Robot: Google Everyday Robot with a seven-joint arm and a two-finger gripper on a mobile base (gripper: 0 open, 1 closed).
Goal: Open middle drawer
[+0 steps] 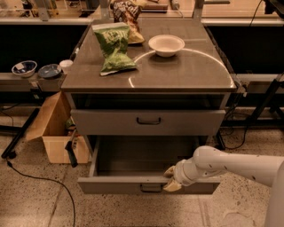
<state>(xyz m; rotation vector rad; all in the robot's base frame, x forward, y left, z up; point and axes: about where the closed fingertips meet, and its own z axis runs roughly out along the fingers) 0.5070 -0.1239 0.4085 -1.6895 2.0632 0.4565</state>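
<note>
The middle drawer (133,184) is a wide grey drawer with a small black bar handle (151,188). It stands pulled well out of the cabinet, and its empty inside shows. My gripper (171,178) is at the drawer's front panel, just right of the handle. One tan fingertip (169,171) is inside the drawer over the rim and the other is on the front face, so it is shut on the panel. The white arm comes in from the lower right. The drawer above (111,122) is nearly closed. Any drawer below is hidden.
On the cabinet top (186,73) lie a green chip bag (113,46), a brown snack bag (126,13) and a white bowl (166,45). An open cardboard box (55,131) stands on the floor to the left. A shelf to the left holds bowls (24,68).
</note>
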